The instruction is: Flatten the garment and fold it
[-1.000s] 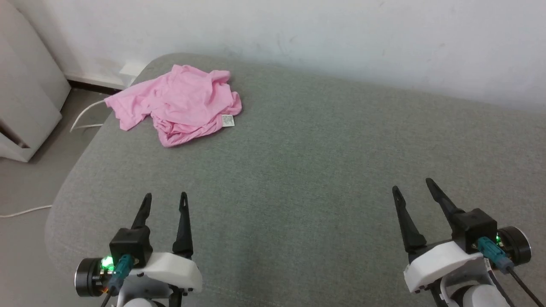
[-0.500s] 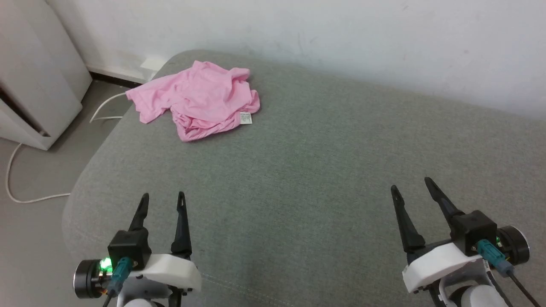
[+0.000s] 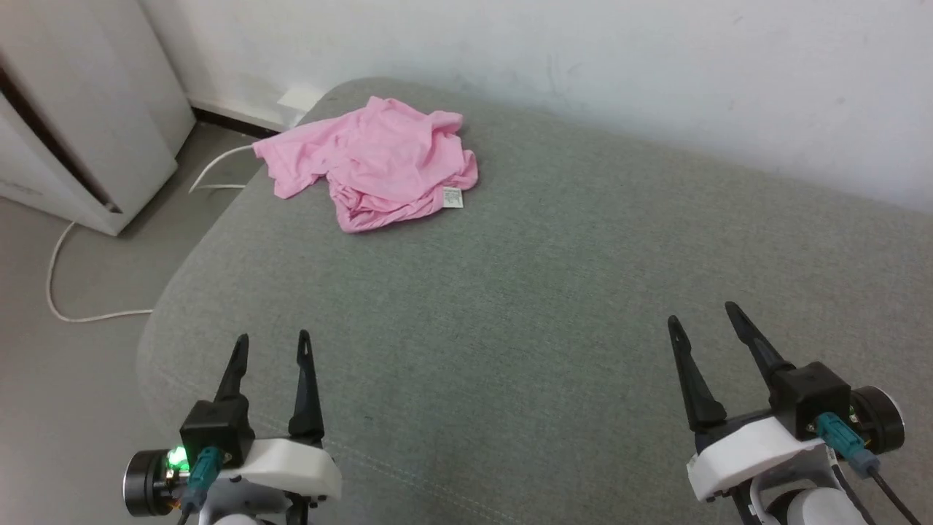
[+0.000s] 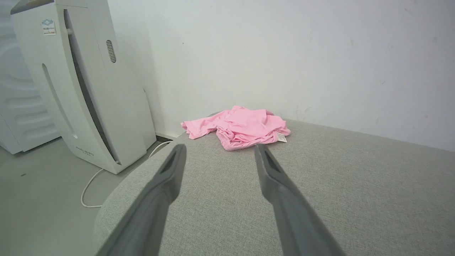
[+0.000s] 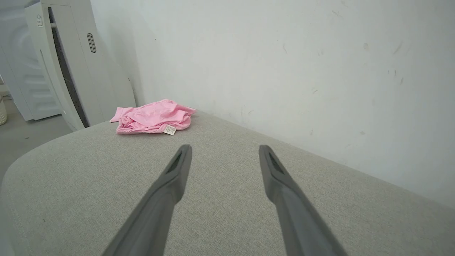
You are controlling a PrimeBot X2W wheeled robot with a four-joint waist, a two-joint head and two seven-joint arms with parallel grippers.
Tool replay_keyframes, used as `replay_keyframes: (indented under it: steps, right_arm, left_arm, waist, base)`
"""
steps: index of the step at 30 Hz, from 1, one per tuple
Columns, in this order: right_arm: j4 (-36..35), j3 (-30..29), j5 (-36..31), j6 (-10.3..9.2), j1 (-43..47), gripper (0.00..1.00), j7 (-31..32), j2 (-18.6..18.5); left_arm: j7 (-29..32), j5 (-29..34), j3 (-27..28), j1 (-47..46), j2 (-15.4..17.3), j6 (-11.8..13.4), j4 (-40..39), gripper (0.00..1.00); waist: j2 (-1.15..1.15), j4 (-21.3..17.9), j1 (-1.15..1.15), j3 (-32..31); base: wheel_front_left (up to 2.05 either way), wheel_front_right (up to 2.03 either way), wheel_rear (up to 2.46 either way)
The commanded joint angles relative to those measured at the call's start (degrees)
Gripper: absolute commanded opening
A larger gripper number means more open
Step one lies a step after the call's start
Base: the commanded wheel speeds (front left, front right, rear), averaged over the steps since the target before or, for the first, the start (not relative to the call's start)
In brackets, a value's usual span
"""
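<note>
Nearest you, your left gripper (image 3: 272, 337) sits at the near left corner of the broad grey woven-fabric cushion (image 3: 510, 292), its two long dark fingers spread apart with nothing between them. Your right gripper (image 3: 702, 313) sits level with it, well off to its right over the same cushion, and its jaws are likewise wide and empty. Ahead of both grippers you have a long stretch of bare grey fabric. Well beyond the left gripper's fingertips, a little to their right, the crumpled light pink thin cloth garment (image 3: 386, 157) lies in a loose heap near the cushion's far left corner. From the right gripper it is far ahead and well to the left. Neither gripper touches it. Its bunched, gathered edge faces the grippers, and a small white sewn-in label (image 3: 453, 197) lies flat on the cushion at the corner of the heap nearest the right gripper. Out to the left of the left gripper, a thin white cable (image 3: 58, 292) trails over the grey floor (image 3: 44, 379) to a tall white plastic appliance (image 3: 87, 109). Behind the garment rises the scuffed white wall (image 3: 583, 44)
</note>
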Motion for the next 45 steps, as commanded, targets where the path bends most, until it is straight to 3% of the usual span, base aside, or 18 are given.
replay_keyframes:
  steps: [1, 33, 39, 45]
  right_arm:
    - [0.2, -0.1, 0.0, 0.27, 0.3, 1.00, -0.5, -0.1]
    - [1.2, -0.3, 1.7, 0.36, 0.1, 1.00, -4.3, -0.1]
    - [0.5, -1.0, 1.4, 0.36, 0.1, 1.00, -3.7, -0.1]
    - [-2.9, 0.2, -0.8, 0.36, -2.9, 1.00, -1.4, -0.1]
  left_arm:
    - [-0.6, -0.6, 0.0, 0.5, 0.3, 0.4, 0.3, 1.00]
    - [-4.4, -3.1, -0.2, -0.1, 0.3, 1.8, 2.2, 1.00]
    - [-1.7, -6.4, -1.4, -5.1, 0.2, -1.3, 4.2, 1.00]
    - [4.8, -10.7, -0.5, -20.4, 1.8, -5.1, 8.8, 1.00]
  waist:
    - [0.00, 0.6, 0.00, 0.0]
    - [0.00, 8.5, 0.00, 0.9]
    - [0.00, 8.0, 0.00, 3.0]
    - [0.00, 2.9, 0.00, 12.1]
  base:
    - [0.00, 0.00, 0.00]
    - [0.00, 0.00, 0.00]
    - [0.00, 0.00, 0.00]
    - [0.00, 0.00, 0.00]
